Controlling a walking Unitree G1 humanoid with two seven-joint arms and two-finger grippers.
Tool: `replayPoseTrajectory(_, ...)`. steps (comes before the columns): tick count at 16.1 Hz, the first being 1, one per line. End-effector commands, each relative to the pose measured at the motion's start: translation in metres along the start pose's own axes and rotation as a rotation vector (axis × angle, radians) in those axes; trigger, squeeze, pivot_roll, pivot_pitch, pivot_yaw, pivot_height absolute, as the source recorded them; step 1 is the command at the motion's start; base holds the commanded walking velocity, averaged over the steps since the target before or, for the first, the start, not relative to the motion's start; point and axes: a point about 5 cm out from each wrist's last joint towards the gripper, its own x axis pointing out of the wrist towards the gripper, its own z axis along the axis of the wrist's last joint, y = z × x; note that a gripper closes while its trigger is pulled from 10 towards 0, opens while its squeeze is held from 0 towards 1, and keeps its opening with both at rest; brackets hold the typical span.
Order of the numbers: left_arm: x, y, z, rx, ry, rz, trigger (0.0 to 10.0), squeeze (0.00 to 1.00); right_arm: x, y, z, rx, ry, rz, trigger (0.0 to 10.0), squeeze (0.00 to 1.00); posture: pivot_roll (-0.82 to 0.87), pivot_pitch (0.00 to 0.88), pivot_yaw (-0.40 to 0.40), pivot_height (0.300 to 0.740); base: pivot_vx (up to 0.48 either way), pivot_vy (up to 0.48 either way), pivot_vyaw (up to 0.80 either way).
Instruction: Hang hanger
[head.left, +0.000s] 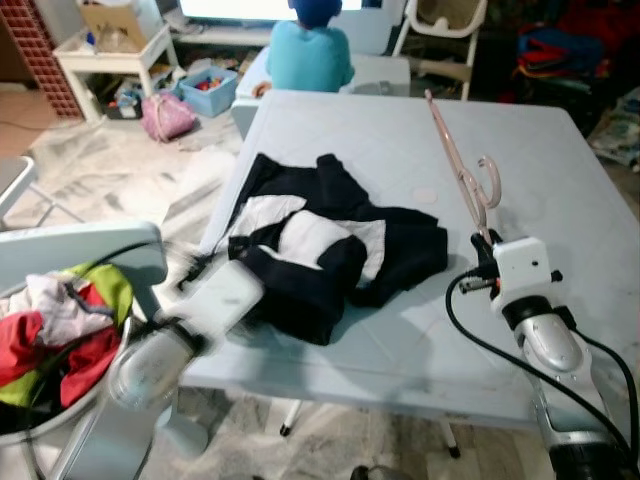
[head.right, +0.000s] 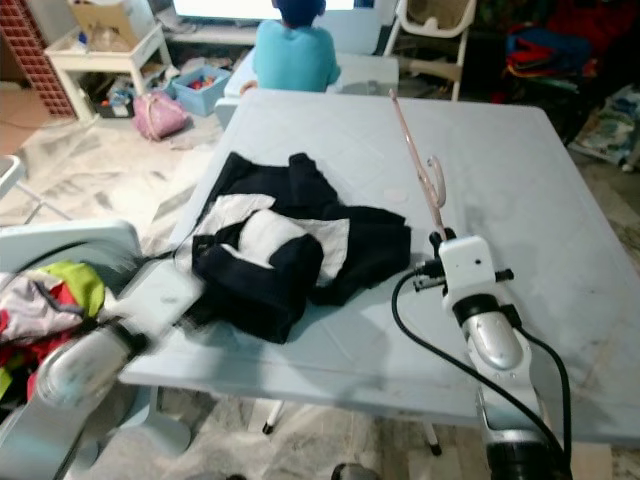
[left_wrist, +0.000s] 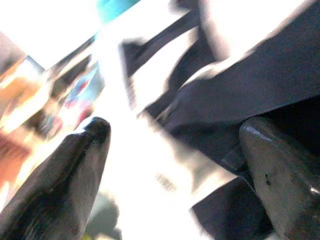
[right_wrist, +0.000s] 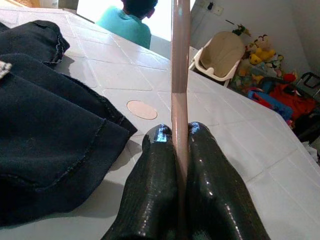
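Right wrist view: right gripper (right_wrist: 180, 137) pinches pink hanger (right_wrist: 180, 75) (fingers pressed together) over table (head.left: 560, 190); left wrist view: left gripper (left_wrist: 175, 145) spread at garment (head.left: 330, 250), near-left edge.

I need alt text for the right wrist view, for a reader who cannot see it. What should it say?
The right gripper has its two black fingers shut on a thin pink hanger that rises straight up above a pale blue table. A dark blue garment lies beside it, and a person in a teal shirt sits beyond the table.
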Motion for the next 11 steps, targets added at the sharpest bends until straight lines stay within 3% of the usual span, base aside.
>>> replayPoseTrajectory(1, -0.002, 0.005, -0.017, -0.085, 0.085, 0.097, 10.0, 0.00, -0.004, 0.009, -0.014, 0.039, 0.070, 0.028, 0.0, 0.00, 0.00, 0.076, 0.003, 0.740, 0.000, 0.000, 0.00)
replayPoseTrajectory(3, 0.002, 0.008, -0.038, -0.218, 0.182, 0.161, 10.0, 0.00, -0.004, 0.010, -0.014, 0.037, 0.068, 0.034, 0.0, 0.00, -0.01, 0.078, 0.001, 0.740, 0.000, 0.000, 0.00)
replayPoseTrajectory(4, 0.010, 0.009, -0.046, -0.274, 0.208, 0.163, 10.0, 0.00, -0.004, 0.007, -0.013, 0.034, 0.067, 0.028, 0.0, 0.00, -0.01, 0.078, 0.001, 0.740, 0.000, 0.000, 0.00)
replayPoseTrajectory(7, 0.041, 0.007, -0.055, -0.313, 0.268, 0.062, 10.0, 0.00, -0.007, 0.002, -0.014, 0.025, 0.071, 0.013, 0.0, 0.00, -0.04, 0.079, 0.004, 0.740, 0.000, 0.000, 0.00)
replayPoseTrajectory(10, 0.073, 0.013, -0.058, -0.357, 0.277, 0.051, 10.0, 0.00, -0.010, 0.001, -0.013, 0.023, 0.071, 0.004, 0.0, 0.00, -0.07, 0.080, 0.007, 0.740, 0.000, 0.000, 0.00)
replayPoseTrajectory(11, 0.087, 0.010, -0.056, -0.332, 0.264, 0.003, 10.0, 0.00, -0.011, 0.000, -0.013, 0.022, 0.071, 0.002, 0.0, 0.00, -0.07, 0.080, 0.007, 0.740, 0.000, 0.000, 0.00)
